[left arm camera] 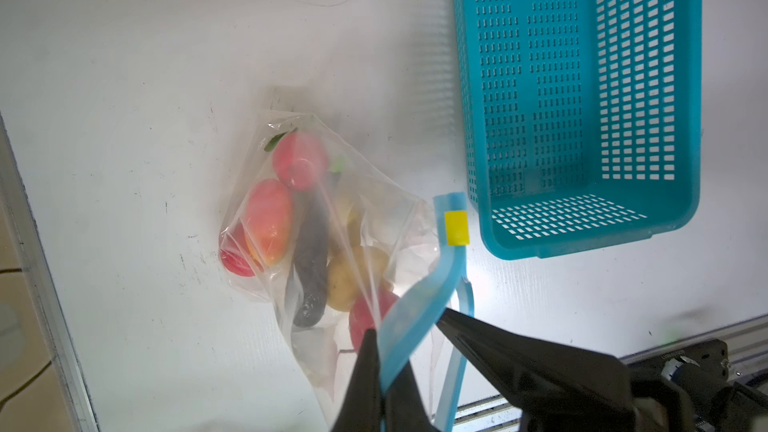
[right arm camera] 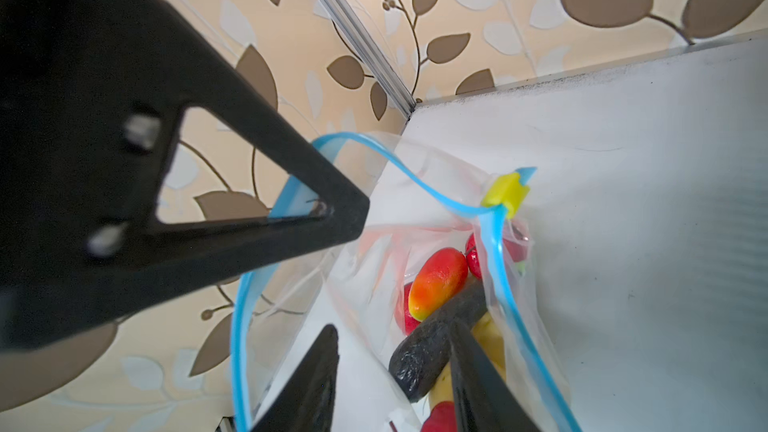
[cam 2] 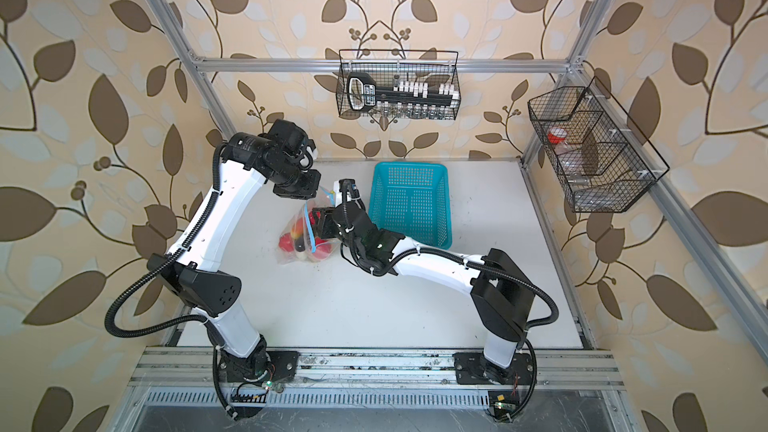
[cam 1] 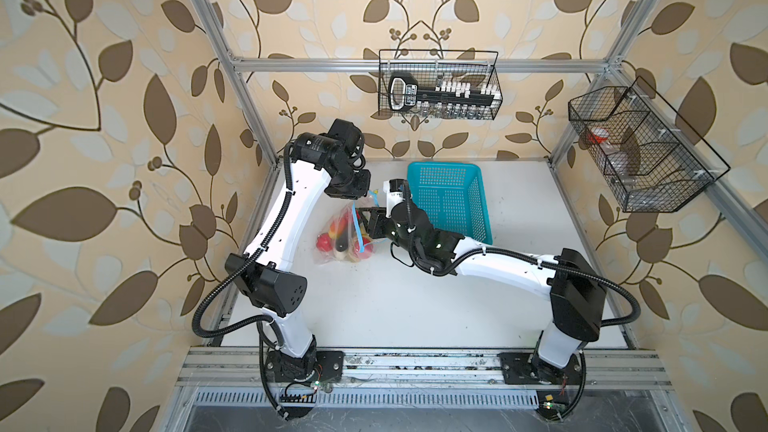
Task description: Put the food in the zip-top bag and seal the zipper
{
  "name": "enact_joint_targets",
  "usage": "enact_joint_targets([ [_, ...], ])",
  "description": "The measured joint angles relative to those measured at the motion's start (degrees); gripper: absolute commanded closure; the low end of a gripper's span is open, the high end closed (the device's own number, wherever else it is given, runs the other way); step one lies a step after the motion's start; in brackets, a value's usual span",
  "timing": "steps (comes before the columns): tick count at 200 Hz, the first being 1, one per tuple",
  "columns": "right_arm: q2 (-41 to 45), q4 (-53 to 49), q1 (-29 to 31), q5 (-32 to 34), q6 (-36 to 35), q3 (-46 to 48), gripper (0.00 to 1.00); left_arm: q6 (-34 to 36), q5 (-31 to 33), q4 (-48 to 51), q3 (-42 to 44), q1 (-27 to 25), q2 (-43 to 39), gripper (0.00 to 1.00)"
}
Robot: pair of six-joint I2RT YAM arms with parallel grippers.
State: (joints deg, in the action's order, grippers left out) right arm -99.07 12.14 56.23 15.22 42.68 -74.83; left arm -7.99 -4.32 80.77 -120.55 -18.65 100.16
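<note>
Closest in, the left gripper (left arm camera: 384, 363) is pinching the blue zipper (left arm camera: 419, 309) of the clear bag (left arm camera: 386, 218). Its jaws are pressing together on the strip and holding that edge up off the white table (cam 1: 415, 305). The right gripper (right arm camera: 392, 328) is hanging at the bag's mouth with its jaws apart. One finger seems to be brushing the plastic, though the view is too close to be sure. The two zipper strips are standing apart in a loop, and the yellow slider (left arm camera: 456, 228) is sitting at one end.

The bag is resting on the table between the two grippers. It is holding a tomato (left arm camera: 300, 160), a mango (left arm camera: 269, 220), an eggplant (left arm camera: 311, 259) and a potato (left arm camera: 345, 284).

Just beyond it, a turquoise basket (cam 1: 442, 164) is standing upright on the table. Farther back, a wire rack (cam 1: 384, 76) is hanging on the rear frame, and a second rack (cam 1: 665, 184) is hanging on the right side.
</note>
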Motion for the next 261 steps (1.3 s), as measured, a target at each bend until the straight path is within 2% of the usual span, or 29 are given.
enact_joint_targets([
  [77,6.45,-6.14,-3.82,-1.51,3.89,1.77,0.5,0.04,0.0,-0.76,1.88,0.0,-0.02,1.0],
  [103,7.69,-8.07,-6.67,-3.39,6.27,2.1,0.5,0.11,-0.66,-2.8,5.95,0.0,-0.57,1.0],
  [156,7.93,-10.05,-11.32,-8.44,11.13,2.25,0.58,0.55,-4.72,-7.52,13.9,0.0,-2.71,1.0],
  [261,6.05,-12.74,-13.49,-16.24,15.61,2.23,0.67,-1.01,-10.64,-14.05,21.64,0.0,-4.57,1.0],
])
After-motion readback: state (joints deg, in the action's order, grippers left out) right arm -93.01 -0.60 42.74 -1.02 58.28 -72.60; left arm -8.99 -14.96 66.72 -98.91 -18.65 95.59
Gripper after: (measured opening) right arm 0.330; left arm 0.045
